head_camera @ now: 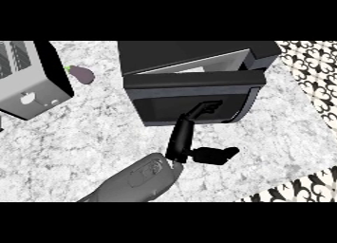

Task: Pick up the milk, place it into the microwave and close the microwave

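Observation:
The black microwave (199, 54) stands at the back middle of the counter. Its dark door (163, 95) lies swung across the front, with a narrow gap left along the top edge. My left hand (181, 142) reaches up from the lower middle, open. Its straight fingers (202, 109) touch the door's face near the middle, and the thumb (219, 154) sticks out to the right. No milk shows anywhere; the door hides part of the microwave's inside. My right hand is out of sight.
A silver toaster (23, 76) stands at the back left, with a purple eggplant (81, 73) beside it. The marble counter (72, 147) ends at a patterned floor (318, 71) on the right.

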Available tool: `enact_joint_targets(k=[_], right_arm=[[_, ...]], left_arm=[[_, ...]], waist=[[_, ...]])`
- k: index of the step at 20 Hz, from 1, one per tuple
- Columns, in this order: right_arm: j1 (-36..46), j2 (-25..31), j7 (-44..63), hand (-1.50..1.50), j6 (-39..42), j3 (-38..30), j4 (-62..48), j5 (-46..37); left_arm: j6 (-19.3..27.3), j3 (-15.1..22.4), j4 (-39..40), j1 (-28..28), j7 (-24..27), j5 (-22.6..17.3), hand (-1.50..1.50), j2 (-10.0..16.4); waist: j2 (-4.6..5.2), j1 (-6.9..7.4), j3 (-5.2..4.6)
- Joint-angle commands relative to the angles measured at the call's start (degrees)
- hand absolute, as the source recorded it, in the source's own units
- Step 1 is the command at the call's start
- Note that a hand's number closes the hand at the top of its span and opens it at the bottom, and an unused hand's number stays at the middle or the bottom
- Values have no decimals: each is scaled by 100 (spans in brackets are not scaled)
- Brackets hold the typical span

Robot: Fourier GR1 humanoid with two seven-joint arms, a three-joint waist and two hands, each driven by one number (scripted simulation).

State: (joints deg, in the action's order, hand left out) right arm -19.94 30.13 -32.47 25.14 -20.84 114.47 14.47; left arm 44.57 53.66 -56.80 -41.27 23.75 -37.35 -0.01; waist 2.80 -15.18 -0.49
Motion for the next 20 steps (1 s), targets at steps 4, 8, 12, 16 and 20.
enact_joint_targets(k=[4,8,12,16,20], right_arm=[[421,391,-3,150,-264,-423,52,-380],[585,485,-51,150,-289,-485,-25,-426],[743,588,43,150,-300,-447,-86,-466],[852,644,40,150,-311,-473,-146,-473],[1022,638,83,150,-351,-436,-231,-415]], left_arm=[[339,-467,150,-457,189,-631,-150,1],[374,-584,373,-628,246,-910,-150,1],[412,-534,413,-652,464,-1036,-150,3],[383,-575,534,-766,584,-1190,-150,2],[387,-538,587,-800,716,-1339,-150,2]], waist=[[116,-84,1],[181,-137,20],[227,-98,20],[239,-178,31],[254,-180,35]])
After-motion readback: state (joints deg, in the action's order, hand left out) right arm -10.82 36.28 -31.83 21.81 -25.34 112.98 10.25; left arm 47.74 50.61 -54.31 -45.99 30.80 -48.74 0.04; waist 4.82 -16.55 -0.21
